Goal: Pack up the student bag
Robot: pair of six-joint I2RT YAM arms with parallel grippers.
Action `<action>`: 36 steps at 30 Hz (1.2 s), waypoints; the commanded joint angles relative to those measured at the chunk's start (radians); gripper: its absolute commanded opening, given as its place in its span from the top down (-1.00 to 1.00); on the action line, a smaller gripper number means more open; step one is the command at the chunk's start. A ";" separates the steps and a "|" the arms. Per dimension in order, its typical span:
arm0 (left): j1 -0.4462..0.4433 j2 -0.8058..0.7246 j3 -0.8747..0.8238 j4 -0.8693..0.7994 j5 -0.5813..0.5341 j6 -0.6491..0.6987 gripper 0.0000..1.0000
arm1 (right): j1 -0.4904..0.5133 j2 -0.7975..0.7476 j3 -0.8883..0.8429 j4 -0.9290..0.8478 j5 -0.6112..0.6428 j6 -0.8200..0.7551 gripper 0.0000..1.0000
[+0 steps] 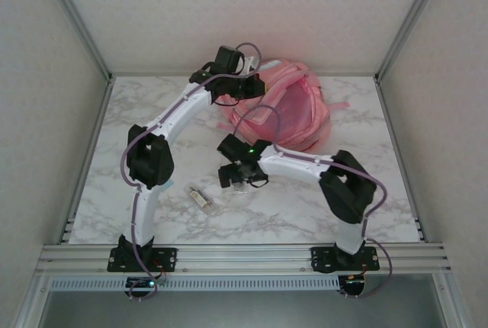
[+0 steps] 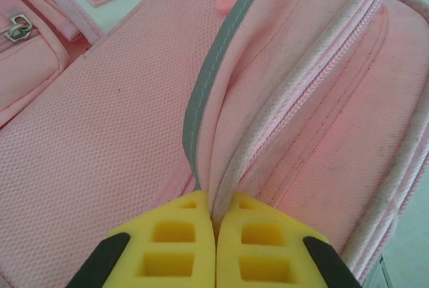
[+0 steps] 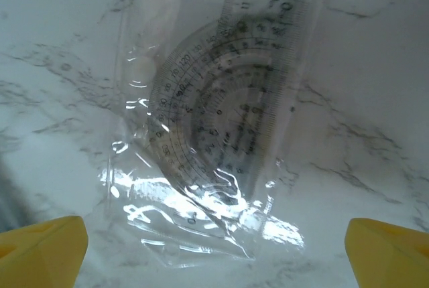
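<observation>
The left end effector (image 2: 214,209) is pinched shut on the grey trim (image 2: 213,77) of the student bag (image 2: 100,167), at the bag's far-left side. The bag lies at the far middle of the desk (image 1: 290,210); its long axis is unclear from above. The right wrist view shows the right end effector (image 3: 214,248) spread wide over a clear sleeve (image 3: 141,187) holding a protractor (image 3: 201,134) and a ruler (image 3: 268,40).

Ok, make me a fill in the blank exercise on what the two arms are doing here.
The left fingers are ____ on an edge of the student bag.
The right fingers hang ____ above a clear sleeve on the table.
The sleeve holds a ruler and a ____.
Missing: shut; open; protractor.
</observation>
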 commanded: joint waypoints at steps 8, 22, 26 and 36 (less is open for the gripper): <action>0.035 -0.093 -0.040 0.017 -0.030 0.015 1.00 | 0.027 0.186 0.204 -0.085 0.090 0.032 -0.98; 0.037 -0.119 -0.067 0.022 -0.051 0.024 1.00 | 0.000 0.265 0.185 -0.086 -0.016 0.006 -0.97; 0.039 -0.123 -0.070 0.022 -0.052 0.026 1.00 | -0.014 0.264 0.159 -0.071 -0.034 0.011 -0.93; 0.039 -0.127 -0.075 0.025 -0.062 0.024 1.00 | -0.024 0.239 0.129 -0.041 -0.050 0.006 -0.38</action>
